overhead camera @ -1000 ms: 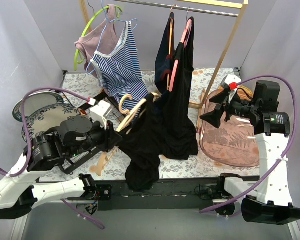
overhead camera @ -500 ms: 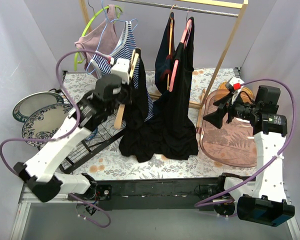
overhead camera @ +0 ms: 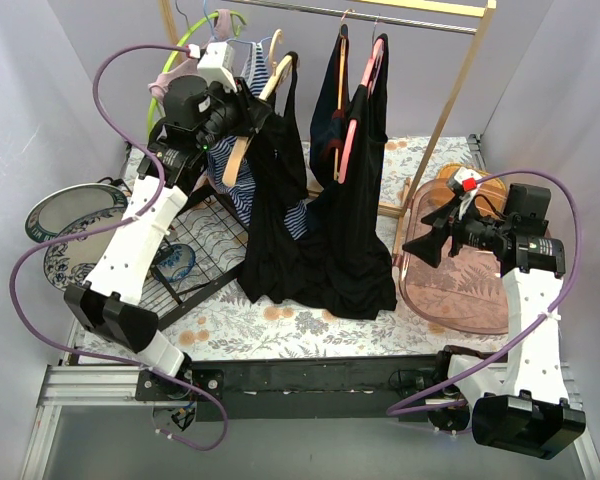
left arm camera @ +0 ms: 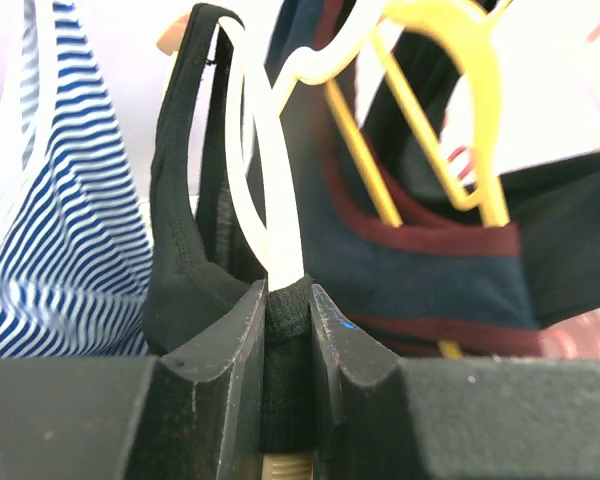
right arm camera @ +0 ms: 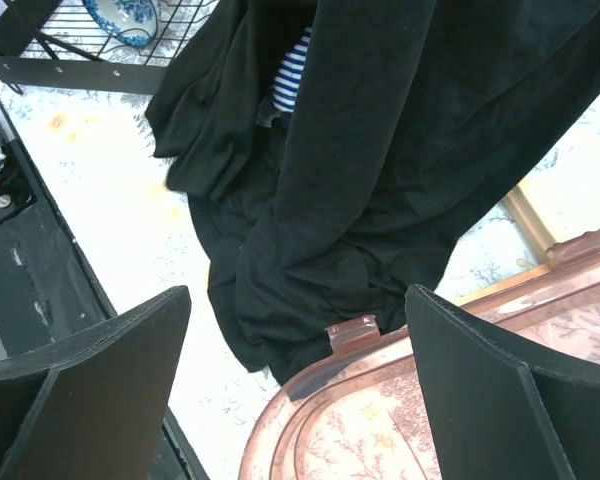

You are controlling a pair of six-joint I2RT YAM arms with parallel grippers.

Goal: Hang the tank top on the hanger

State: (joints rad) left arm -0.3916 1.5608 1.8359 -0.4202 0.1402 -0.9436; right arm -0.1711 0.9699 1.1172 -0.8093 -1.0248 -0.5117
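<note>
My left gripper (overhead camera: 248, 122) is raised high by the clothes rail and shut on the pale cream hanger (overhead camera: 276, 75). The black tank top (overhead camera: 270, 205) hangs from the hanger down to the table. In the left wrist view the jaws pinch a cream hanger arm (left arm camera: 265, 190) wrapped in black fabric (left arm camera: 288, 310). A narrow black strap (left arm camera: 180, 150) loops over the arm. My right gripper (overhead camera: 435, 232) is open and empty above the left rim of the pink tray (overhead camera: 460, 295). Its fingers (right arm camera: 90, 380) frame the tray rim (right arm camera: 380, 420) and black cloth (right arm camera: 380, 150).
The metal rail (overhead camera: 380, 15) carries a lime-green hanger (overhead camera: 180, 60), a blue-and-white striped top (left arm camera: 50, 250), and dark garments on pink and orange hangers (overhead camera: 355, 140). A wire dish rack (overhead camera: 195, 245) with a bowl (overhead camera: 175, 262) and two plates (overhead camera: 60, 205) lie on the left.
My left arm has swung up to the rail, carrying the hanger and the tank top up and back. The right arm has hardly moved.
</note>
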